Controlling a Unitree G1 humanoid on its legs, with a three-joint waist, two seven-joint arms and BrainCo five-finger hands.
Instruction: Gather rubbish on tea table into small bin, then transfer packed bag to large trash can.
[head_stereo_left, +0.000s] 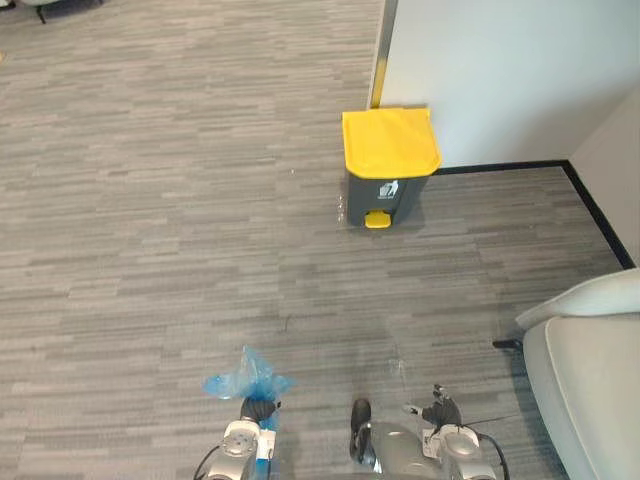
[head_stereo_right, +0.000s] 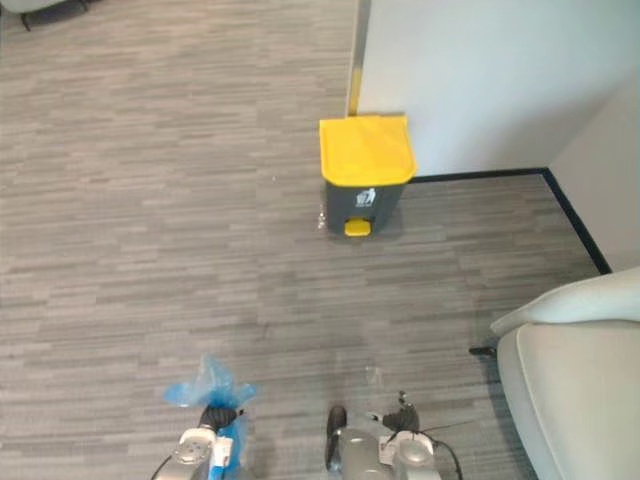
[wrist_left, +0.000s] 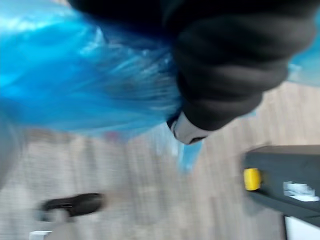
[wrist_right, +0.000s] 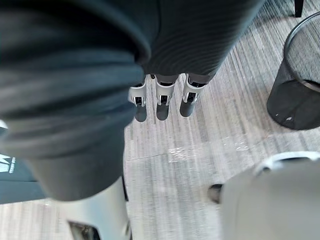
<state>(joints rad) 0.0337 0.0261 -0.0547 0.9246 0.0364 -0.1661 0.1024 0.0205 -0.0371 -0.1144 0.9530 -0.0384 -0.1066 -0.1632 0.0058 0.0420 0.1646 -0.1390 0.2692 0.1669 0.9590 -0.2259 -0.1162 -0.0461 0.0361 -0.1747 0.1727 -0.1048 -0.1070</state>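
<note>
Blue plastic bag (head_stereo_left: 247, 378) clenched in the left hand (head_stereo_left: 259, 412) fingers, loose top flaring above them. Yellow-lidded trash can (head_stereo_left: 386, 190) well ahead of those fingers, slightly rightward, upright, lid down. Right hand (wrist_right: 161, 100) empty, fingers straight.

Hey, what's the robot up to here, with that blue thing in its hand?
The robot holds a blue plastic bag bunched in its left hand and faces the grey trash can, which stands by the wall across the floor. The can's yellow lid is down, and the bag is not yet near it. The right hand hangs open and empty. A black mesh bin stands on the floor in the right wrist view.
</note>
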